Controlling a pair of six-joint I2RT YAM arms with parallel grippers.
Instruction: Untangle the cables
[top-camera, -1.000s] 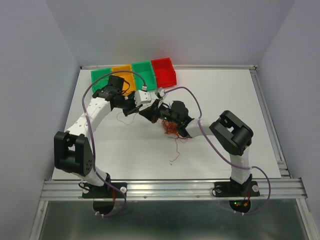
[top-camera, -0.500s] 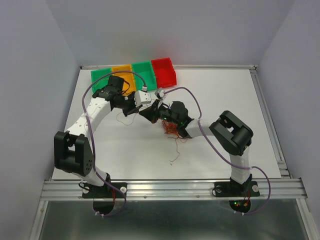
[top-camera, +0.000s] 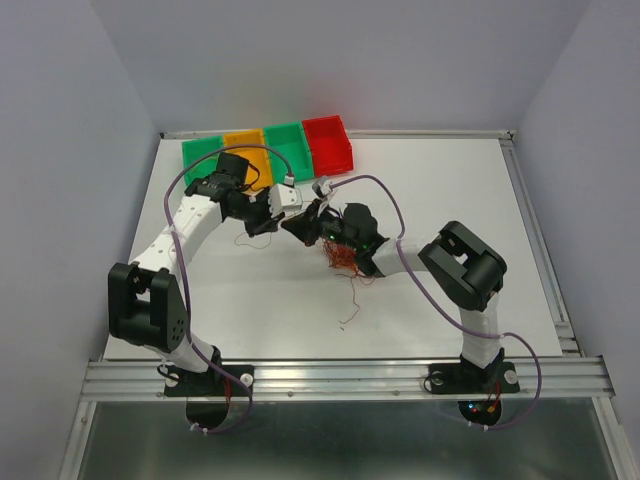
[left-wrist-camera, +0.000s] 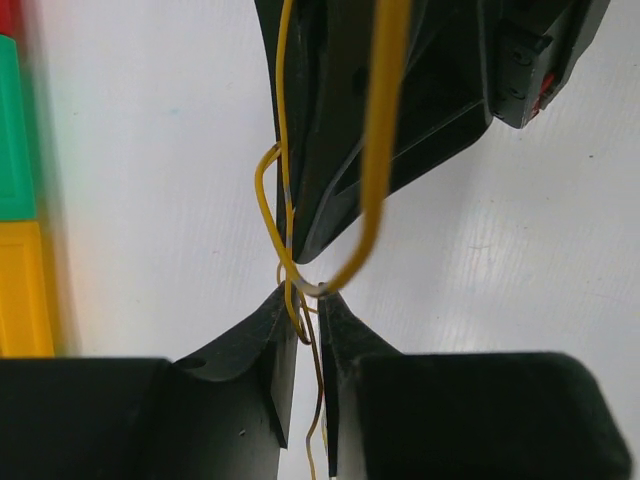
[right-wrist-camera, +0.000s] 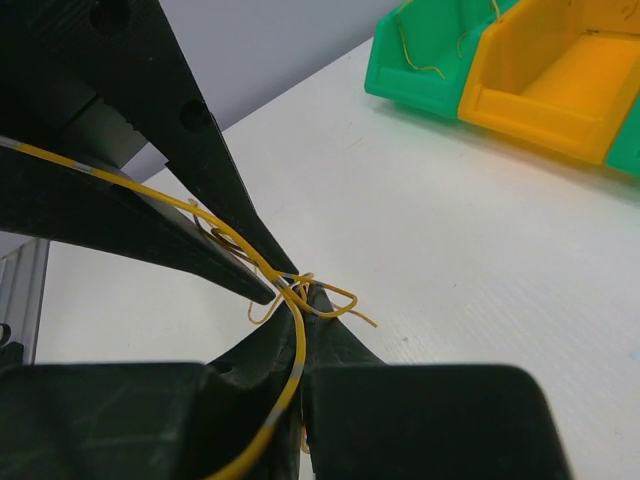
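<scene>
One thin yellow wire (left-wrist-camera: 380, 150), looped and kinked, sits near the white table's (top-camera: 450, 180) centre, clamped by the right gripper, the left gripper (left-wrist-camera: 305, 300) part open around it, with one tangle of hair-thin red-orange wires (top-camera: 345, 258) at its 4 o'clock and four plastic bins (top-camera: 283, 128) at 12 o'clock.

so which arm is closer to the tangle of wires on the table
right. the right arm has its wrist right over the tangle; the left arm stops up-left of it, the left gripper part open around a yellow wire
</scene>
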